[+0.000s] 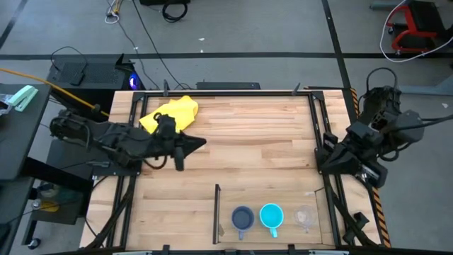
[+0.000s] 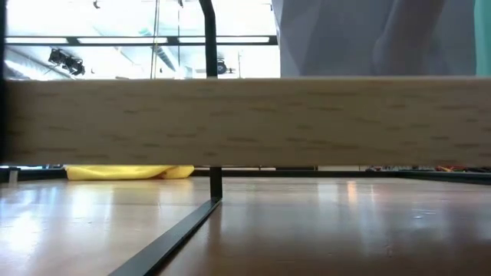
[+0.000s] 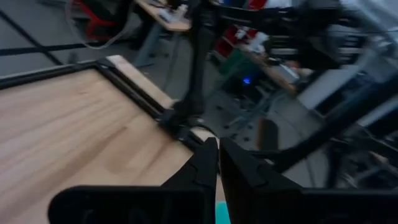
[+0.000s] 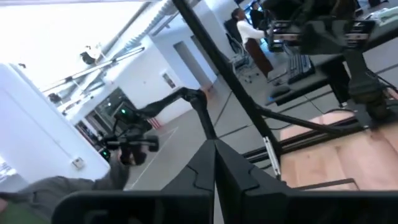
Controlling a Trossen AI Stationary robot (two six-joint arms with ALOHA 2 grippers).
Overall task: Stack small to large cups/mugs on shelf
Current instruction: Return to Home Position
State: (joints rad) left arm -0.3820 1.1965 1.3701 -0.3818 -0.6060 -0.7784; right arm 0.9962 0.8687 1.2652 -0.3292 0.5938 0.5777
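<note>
Your three cups stand in a row on the shelf, and both arms are clear of them.

On the shelf point(image 1: 283, 237) side of the black divider bar point(image 1: 216, 211), the grey-blue mug point(image 1: 242, 218) stands nearest the bar. The cyan mug point(image 1: 272, 216) is just beside it, and the clear cup point(image 1: 305, 216) is farthest from the bar, each standing apart. Your left gripper point(image 3: 218, 144) hangs over the table point(image 1: 248, 134) on the other side of the bar, well away from it and near the yellow cloth point(image 1: 173, 113), with its fingers pressed together on nothing. Your right gripper point(image 4: 215, 146) sits at the table's edge beyond the cups from the bar, likewise closed and empty.
</note>
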